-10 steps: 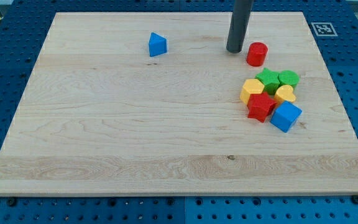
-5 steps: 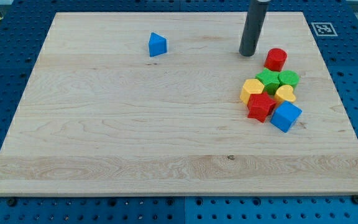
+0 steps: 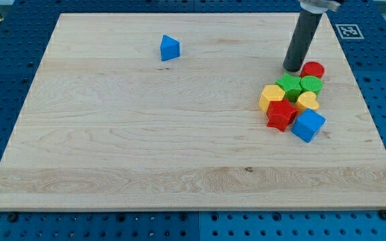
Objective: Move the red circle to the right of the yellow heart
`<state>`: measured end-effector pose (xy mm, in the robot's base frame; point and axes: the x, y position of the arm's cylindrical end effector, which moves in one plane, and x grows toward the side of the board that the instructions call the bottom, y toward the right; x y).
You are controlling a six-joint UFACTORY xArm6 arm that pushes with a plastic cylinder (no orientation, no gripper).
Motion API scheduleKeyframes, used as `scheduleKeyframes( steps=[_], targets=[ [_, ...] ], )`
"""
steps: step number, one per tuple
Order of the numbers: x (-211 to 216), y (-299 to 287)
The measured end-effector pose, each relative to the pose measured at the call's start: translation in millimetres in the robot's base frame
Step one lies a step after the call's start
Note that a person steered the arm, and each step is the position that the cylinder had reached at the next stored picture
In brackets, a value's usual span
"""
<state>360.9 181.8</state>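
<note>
The red circle (image 3: 312, 69) lies near the view's right edge of the board, touching the top of a green block (image 3: 311, 84). The yellow heart (image 3: 307, 102) sits just below that green block, inside a tight cluster. My tip (image 3: 292, 68) is down on the board right at the red circle's left side, above a second green block (image 3: 289, 86).
The cluster also holds a yellow hexagon-like block (image 3: 271, 97), a red star-like block (image 3: 281, 114) and a blue cube (image 3: 308, 125). A blue triangle block (image 3: 169, 47) sits alone at the view's upper left. The board's right edge (image 3: 354, 73) is near the red circle.
My tip has moved right and slightly down, pushing the red circle right and down until it rests against the green block above the yellow heart.
</note>
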Motion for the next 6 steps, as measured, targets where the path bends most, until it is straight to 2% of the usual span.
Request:
scheduleKeyframes(
  steps=[3,5,6],
  targets=[
    [27,31],
    [14,56],
    [27,78]
  ],
)
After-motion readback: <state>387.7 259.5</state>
